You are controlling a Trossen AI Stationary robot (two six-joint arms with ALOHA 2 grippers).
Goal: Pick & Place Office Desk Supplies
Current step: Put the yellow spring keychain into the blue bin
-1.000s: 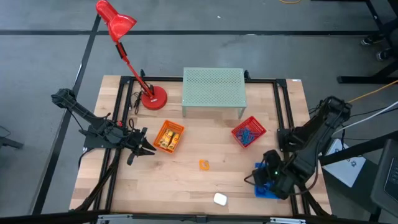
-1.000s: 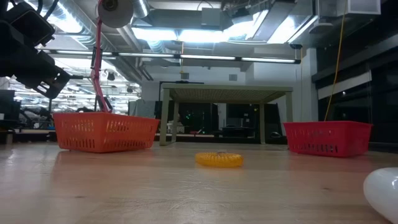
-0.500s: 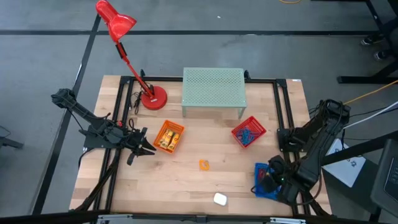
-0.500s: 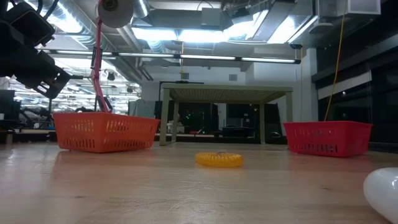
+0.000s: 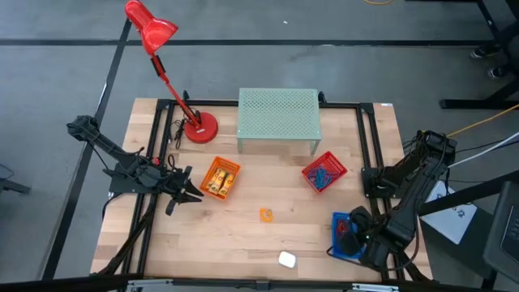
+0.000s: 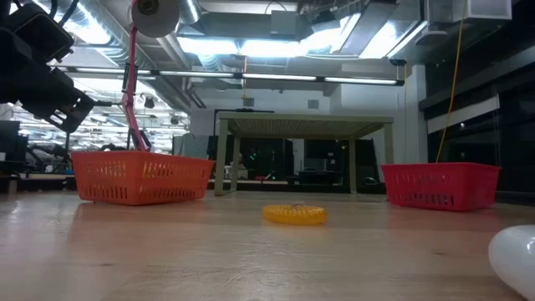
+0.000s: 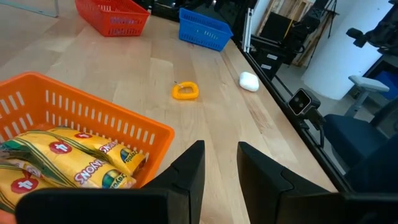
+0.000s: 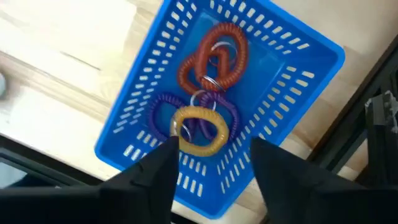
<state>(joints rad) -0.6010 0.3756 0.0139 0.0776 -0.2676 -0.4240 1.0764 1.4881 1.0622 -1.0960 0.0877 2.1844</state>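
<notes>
The yellow coil loop lies in the blue basket, on top of a purple loop and just beside an orange loop, directly under our right gripper, whose fingers stand apart with nothing between them. We judge this one placed. The coming move turns on the other yellow loop, flat on the bare table between the orange basket and the blue one. It sits roughly midway between our arms; the left gripper, empty and slightly parted beside the orange basket, points towards it, so either arm could reach it.
</notes>
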